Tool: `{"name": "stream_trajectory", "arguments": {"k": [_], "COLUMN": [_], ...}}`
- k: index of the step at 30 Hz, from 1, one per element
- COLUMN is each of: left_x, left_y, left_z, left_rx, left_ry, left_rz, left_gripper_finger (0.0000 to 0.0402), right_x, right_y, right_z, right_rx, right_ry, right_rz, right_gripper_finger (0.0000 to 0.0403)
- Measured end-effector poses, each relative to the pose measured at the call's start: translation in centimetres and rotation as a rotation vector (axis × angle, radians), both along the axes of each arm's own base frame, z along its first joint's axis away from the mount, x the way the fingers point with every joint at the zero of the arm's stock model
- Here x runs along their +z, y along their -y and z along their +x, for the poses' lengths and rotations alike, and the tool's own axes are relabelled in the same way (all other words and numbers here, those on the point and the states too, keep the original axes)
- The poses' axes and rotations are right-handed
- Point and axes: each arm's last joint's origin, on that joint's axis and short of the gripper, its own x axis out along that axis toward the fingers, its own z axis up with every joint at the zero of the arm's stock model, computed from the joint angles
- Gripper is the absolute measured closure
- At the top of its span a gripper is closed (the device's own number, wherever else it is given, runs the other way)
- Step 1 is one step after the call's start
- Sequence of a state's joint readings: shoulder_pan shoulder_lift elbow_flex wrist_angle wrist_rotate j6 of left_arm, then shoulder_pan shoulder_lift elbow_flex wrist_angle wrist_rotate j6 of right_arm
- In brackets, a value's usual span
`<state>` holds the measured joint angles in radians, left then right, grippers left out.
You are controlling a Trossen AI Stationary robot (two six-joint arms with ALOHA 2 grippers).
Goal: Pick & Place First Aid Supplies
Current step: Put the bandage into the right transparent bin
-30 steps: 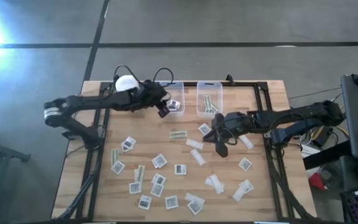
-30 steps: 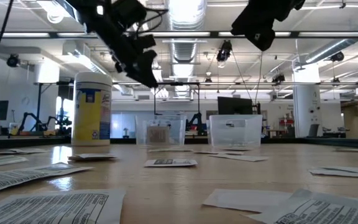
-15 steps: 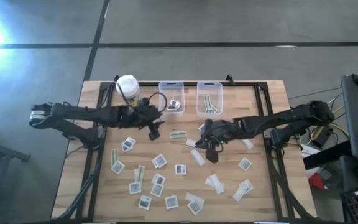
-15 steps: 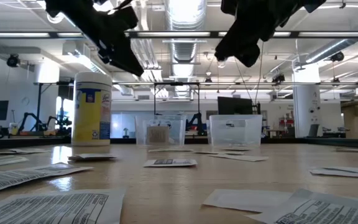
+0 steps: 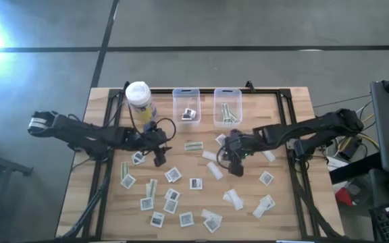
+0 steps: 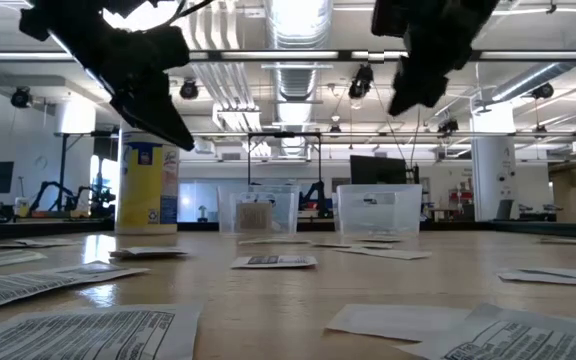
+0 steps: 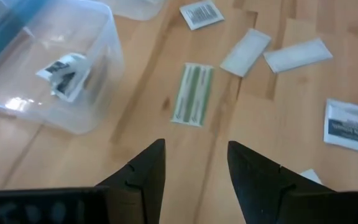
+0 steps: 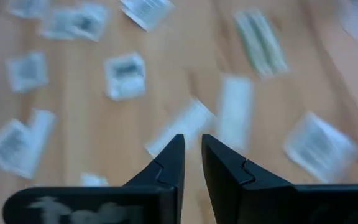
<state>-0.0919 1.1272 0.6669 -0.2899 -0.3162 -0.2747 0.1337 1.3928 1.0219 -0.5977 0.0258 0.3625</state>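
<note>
Packets lie scattered over the surface's middle and near edge, 1 inside a clear bin; left gripper jaws wide and empty, right gripper jaws narrow, empty too

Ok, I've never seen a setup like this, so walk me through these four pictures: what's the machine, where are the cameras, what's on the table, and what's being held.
It is a robot with two dark arms at a wooden table. One picture looks straight down, one looks level across the tabletop, and two come from cameras on the wrists.

Small white packets and narrow strips lie scattered about. At the far edge stand two clear bins and a yellow container; one bin holds a packet, the other strips.

The left gripper hangs open over the packets. The right gripper, fingers nearly together, hangs above the middle. Neither holds anything.
</note>
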Motion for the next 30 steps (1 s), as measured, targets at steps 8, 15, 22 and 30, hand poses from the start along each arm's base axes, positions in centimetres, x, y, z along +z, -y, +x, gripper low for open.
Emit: {"name": "stream_trajectory", "arguments": {"k": [8,15,22,30], "left_x": [-0.4,-0.4,-0.3,-0.3], "left_y": [0.3,0.4,0.4,0.4], "left_z": [0.0,0.0,0.1,0.1], "left_rx": [-0.009,-0.01,-0.009,-0.009], "left_ry": [0.031,0.036,0.041,0.05], "left_rz": [-0.009,-0.01,-0.011,-0.012], "left_gripper_finger": [0.0236,0.0236,0.0236,0.0236], "right_x": [-0.3,-2.9,-4.6,-6.5], "right_y": [0.7,1.3,1.5,2.5], "right_z": [-2.6,-4.7,-5.8,-7.2], "right_rx": [-0.216,-0.476,-0.586,-0.735], "right_ry": [-0.226,-0.35,-0.42,-0.493], "right_rz": [-0.066,-0.08,-0.068,-0.059], "right_gripper_finger": [0.0351,0.0351,0.0337,0.0285]}}
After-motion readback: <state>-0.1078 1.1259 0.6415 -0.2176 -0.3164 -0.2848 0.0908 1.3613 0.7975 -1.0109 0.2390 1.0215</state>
